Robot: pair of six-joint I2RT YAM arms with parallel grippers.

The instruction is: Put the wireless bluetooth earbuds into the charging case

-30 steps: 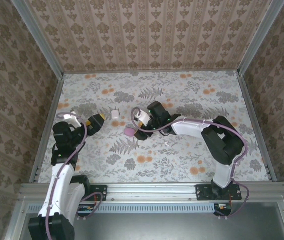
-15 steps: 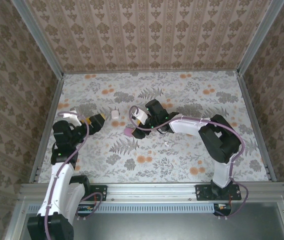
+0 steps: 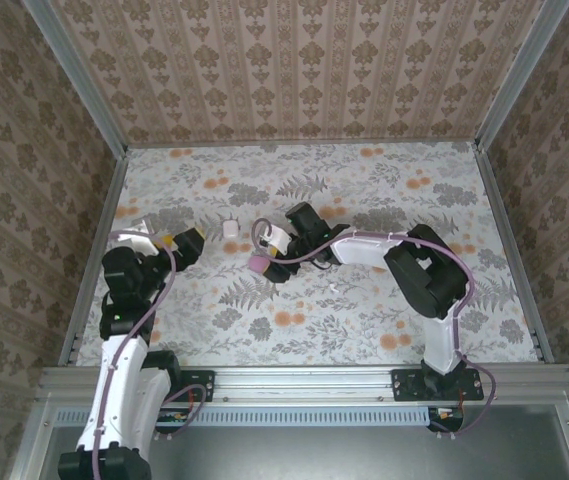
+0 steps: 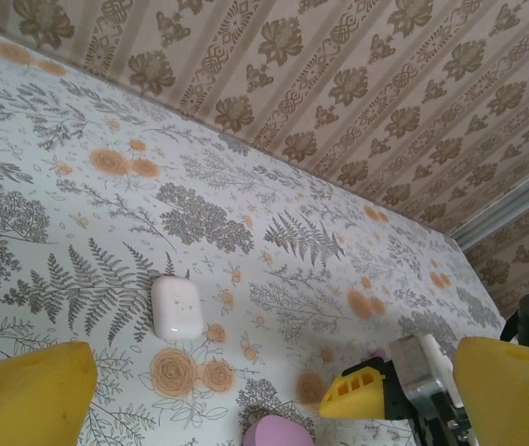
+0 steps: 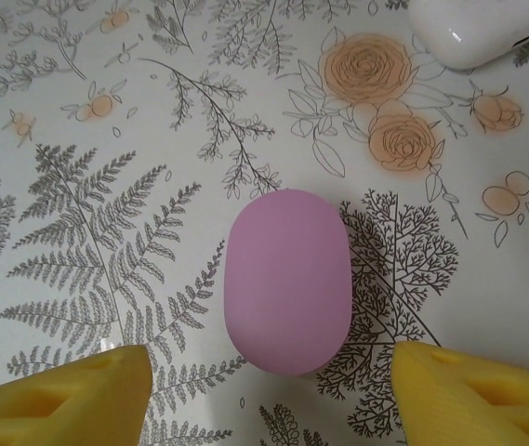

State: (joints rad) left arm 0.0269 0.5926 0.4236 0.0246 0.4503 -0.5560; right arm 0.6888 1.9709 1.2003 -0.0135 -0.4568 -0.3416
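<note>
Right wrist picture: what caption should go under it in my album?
Right gripper, open, poised over a pink oval pebble on the flowery table.

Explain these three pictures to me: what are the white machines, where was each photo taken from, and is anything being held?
They are two robot arms, the left arm and the right arm, bolted at the near edge of a flower-patterned table. Each ends in a two-fingered claw. One picture looks down from above; the other two come from cameras on the wrists, so each shows its own yellow fingers at the bottom corners. On the table lie a pink oval pebble-shaped plastic item and a white rounded-square plastic item. The right claw hovers open above the pink one, a finger on either side, not touching. The left claw is wide open and empty, looking toward the white item. Nothing is held.
</note>
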